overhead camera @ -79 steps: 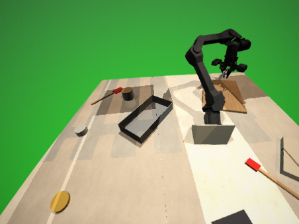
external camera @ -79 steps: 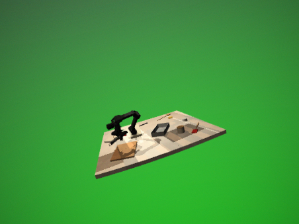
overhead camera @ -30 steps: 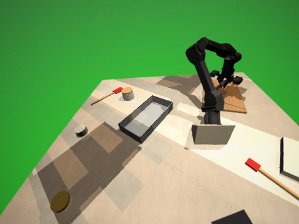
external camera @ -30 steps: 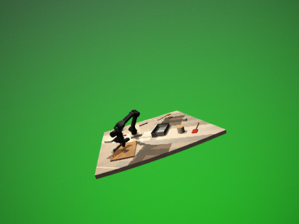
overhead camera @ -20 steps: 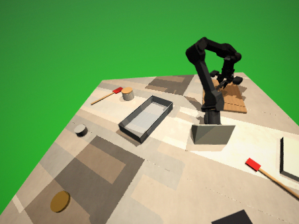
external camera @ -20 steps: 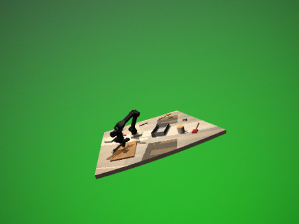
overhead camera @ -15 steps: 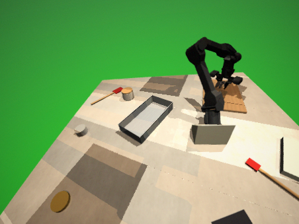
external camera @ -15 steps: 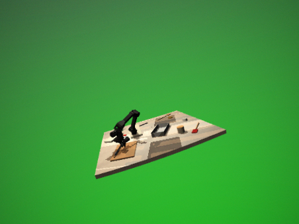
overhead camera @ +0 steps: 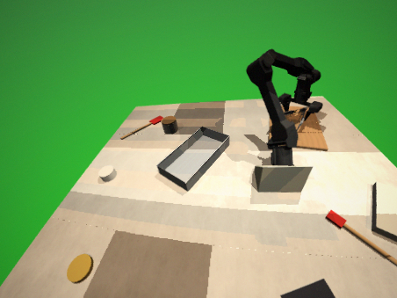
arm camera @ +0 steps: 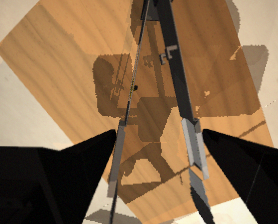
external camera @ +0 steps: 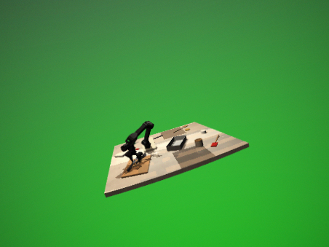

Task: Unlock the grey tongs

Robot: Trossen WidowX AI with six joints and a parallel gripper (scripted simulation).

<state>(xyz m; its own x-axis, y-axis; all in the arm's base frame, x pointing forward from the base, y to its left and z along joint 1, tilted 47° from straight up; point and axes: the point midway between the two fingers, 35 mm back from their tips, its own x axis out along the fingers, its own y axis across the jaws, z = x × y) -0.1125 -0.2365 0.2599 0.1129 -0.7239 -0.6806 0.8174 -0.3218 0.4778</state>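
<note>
The grey tongs (arm camera: 180,80) (overhead camera: 301,123) are spread in a V over the wooden board (arm camera: 60,60) (overhead camera: 317,142) (external camera: 144,170). Their hinge end is at the top of the wrist view, partly cut off. They look to be lying on the board, but exact contact is hard to tell. My gripper (arm camera: 157,133) (overhead camera: 301,108) (external camera: 135,161) is open and low over the board, one finger outside each tongs arm. Both fingertips are very close to the arms; whether they touch is unclear. The roasting tin (overhead camera: 209,161) (external camera: 175,148) has nothing across it.
A dark cylinder with a brown top (overhead camera: 169,126) and a red-headed tool (overhead camera: 156,119) stand and lie beyond the tin. A white cylinder (overhead camera: 107,173) and a yellow disc (overhead camera: 80,268) are at the left. A grey tilted panel (overhead camera: 281,179) is by the arm's base. Another red-headed tool (overhead camera: 335,219) lies at the right.
</note>
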